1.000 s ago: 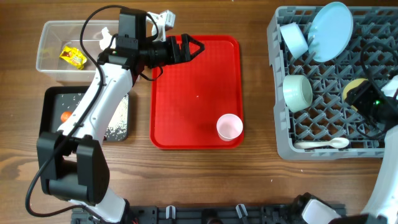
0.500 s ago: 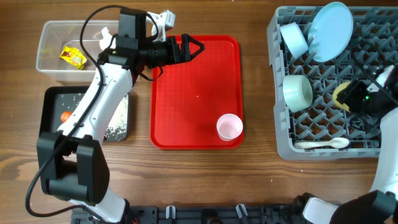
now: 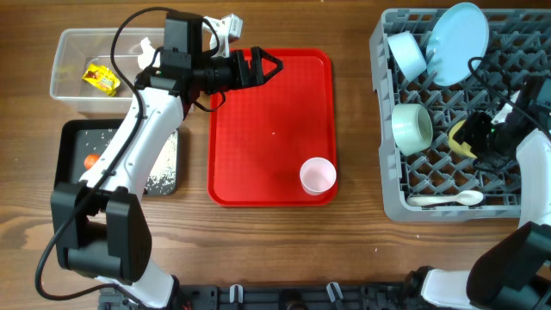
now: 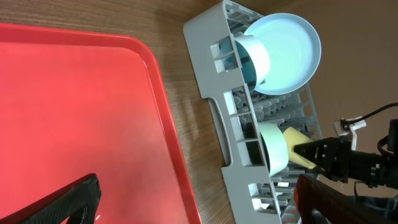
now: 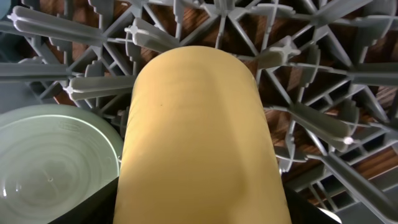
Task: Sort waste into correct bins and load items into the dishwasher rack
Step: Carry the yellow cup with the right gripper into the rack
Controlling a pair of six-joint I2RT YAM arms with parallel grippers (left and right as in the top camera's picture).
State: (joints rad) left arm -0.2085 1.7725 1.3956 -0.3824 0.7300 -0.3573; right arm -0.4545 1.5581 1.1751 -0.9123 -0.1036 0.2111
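Yellow cup (image 3: 459,138), clamped in right tool (image 3: 467,138), shifted leftward across dishwasher rack (image 3: 430,212) within the last second, now just beside mint green bowl (image 3: 411,127); probably close to placing. Beyond, pink cup (image 3: 318,176) waiting on red tray (image 3: 267,146); left tool (image 3: 263,67) wide, unmoved

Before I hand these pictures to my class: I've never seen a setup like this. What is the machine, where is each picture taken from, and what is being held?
Two robot arms work at a wooden table, each ending in a two-finger gripper. The wide picture looks down from above; the other two come from a camera on each wrist. The left gripper hovers open and empty over a red tray, where a pink cup stands. The right gripper holds a yellow cup over the grey dishwasher rack, which carries a pale blue plate, light blue bowl, mint bowl and white spoon. Beside the red tray, a clear tub and a black tray hold waste.
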